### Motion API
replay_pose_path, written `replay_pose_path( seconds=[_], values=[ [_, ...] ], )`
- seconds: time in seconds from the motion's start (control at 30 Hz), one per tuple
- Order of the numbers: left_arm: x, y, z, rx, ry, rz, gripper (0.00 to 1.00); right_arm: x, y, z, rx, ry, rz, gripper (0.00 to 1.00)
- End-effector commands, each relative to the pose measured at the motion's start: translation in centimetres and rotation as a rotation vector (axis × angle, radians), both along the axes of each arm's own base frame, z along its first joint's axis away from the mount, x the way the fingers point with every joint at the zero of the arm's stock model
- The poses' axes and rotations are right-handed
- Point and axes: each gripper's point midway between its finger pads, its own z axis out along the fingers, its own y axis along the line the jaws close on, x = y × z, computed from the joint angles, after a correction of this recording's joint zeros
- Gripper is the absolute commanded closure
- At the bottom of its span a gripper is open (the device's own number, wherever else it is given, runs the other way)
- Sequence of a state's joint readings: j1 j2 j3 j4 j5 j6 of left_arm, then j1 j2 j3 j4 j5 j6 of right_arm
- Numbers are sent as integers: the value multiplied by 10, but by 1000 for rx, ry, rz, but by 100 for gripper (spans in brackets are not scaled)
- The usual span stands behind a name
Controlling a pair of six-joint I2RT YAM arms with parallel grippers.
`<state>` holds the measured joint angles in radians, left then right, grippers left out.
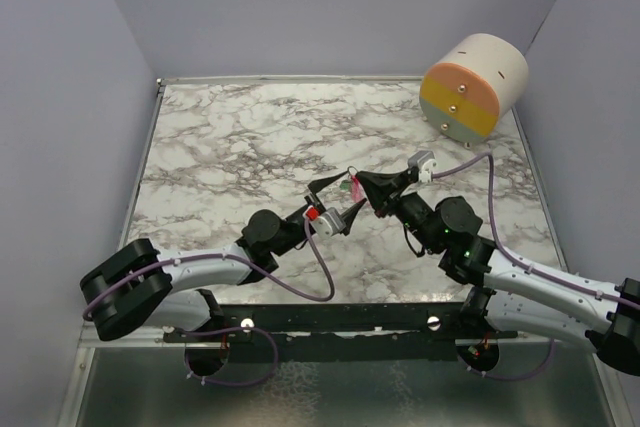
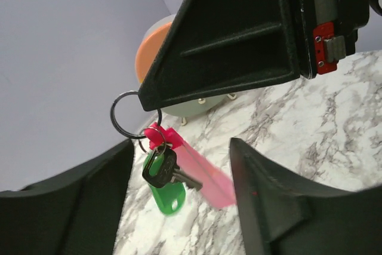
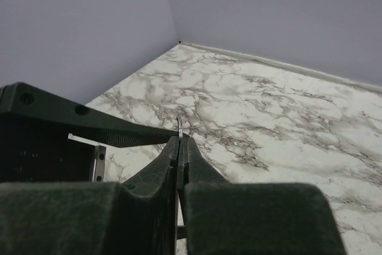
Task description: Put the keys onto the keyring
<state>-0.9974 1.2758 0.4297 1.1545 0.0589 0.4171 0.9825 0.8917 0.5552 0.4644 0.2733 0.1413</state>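
Above the centre of the marble worktop (image 1: 230, 137), right fingers (image 2: 227, 46) pinch the thin metal keyring (image 2: 117, 119), green plastic key (image 2: 168, 196) and pink plastic key (image 2: 206, 176) seemingly threaded, hanging between spread left fingers (image 2: 65, 201); next, a handover to the left fingers.

High rear overview; two close wrist views, both on the keyring (image 2: 111, 116).

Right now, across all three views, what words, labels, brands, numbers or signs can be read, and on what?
None can be read. The green key, pink key, black key, keyring and the striped drum show no print that can be made out.
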Motion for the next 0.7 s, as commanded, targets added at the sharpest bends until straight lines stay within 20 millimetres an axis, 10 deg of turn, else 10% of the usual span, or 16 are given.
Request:
replay_pose_path(
  seconds=[0.0, 0.27, 0.67],
  values=[
    [-4, 10, 19, -71, -8, 18, 27, -2, -5, 10, 26, -41, -14, 99],
    [3, 46, 35, -169, 2, 146, 18, -7, -11, 8, -15, -61, -4, 99],
    [0, 30, 53, -141, 78, 25, 61, -14, -19, -2, -65, -95, 9, 99]
  ],
)
